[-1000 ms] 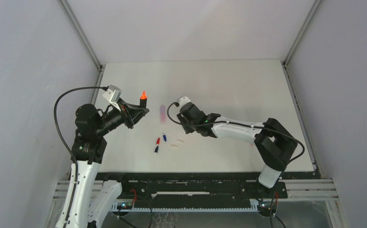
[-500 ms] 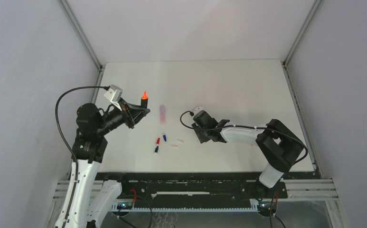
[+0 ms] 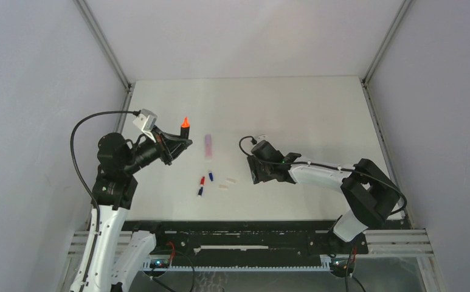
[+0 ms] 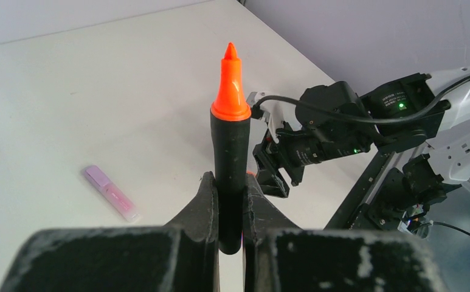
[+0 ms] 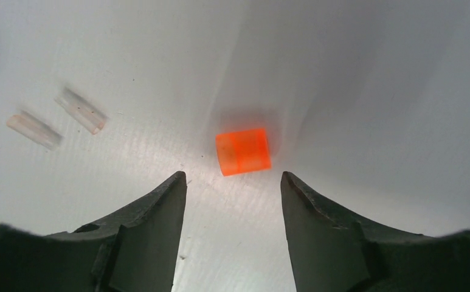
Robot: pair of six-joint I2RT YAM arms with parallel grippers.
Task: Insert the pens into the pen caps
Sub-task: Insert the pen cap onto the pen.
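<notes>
Black highlighter (image 4: 230, 152) clamped upright in left hand (image 4: 231, 182): hold steady. Right hand (image 5: 233, 179), fingers apart, empty: advance to straddle orange cap (image 5: 242, 151) lying on counter (image 5: 372, 91) just ahead of fingertips (image 5: 177, 182), then close across its sides. Counted: one black highlighter, one lilac highlighter (image 4: 110, 193), two pale clear pieces (image 5: 80, 111), one orange cap.

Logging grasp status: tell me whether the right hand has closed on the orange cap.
No: the orange cap lies loose on the table just ahead of the right hand, which stands open, clear of it.
</notes>
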